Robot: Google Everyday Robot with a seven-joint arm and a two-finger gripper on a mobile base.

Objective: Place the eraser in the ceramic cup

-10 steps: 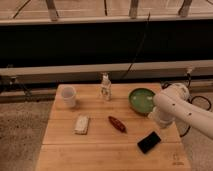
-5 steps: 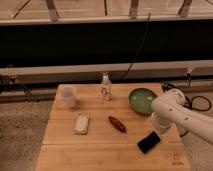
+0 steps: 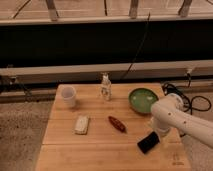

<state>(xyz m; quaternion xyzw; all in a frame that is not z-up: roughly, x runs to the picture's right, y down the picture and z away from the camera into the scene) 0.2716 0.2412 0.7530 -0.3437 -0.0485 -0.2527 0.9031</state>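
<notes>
The eraser [image 3: 148, 142] is a flat black block lying on the wooden table [image 3: 100, 150] at the front right. The ceramic cup [image 3: 68, 96] is a small white cup standing at the table's back left. My white arm [image 3: 175, 116] comes in from the right. Its gripper [image 3: 156, 131] hangs right above the eraser's far end. I cannot tell whether it touches the eraser.
A green bowl [image 3: 142, 99] sits at the back right, just behind my arm. A small white bottle [image 3: 105, 87] stands at the back middle. A reddish-brown elongated object [image 3: 117, 123] and a pale whitish pad [image 3: 82, 124] lie mid-table. Black cables [image 3: 192, 100] lie beyond the right edge.
My arm has moved mostly down, closer to the eraser. The objects on the table have not moved.
</notes>
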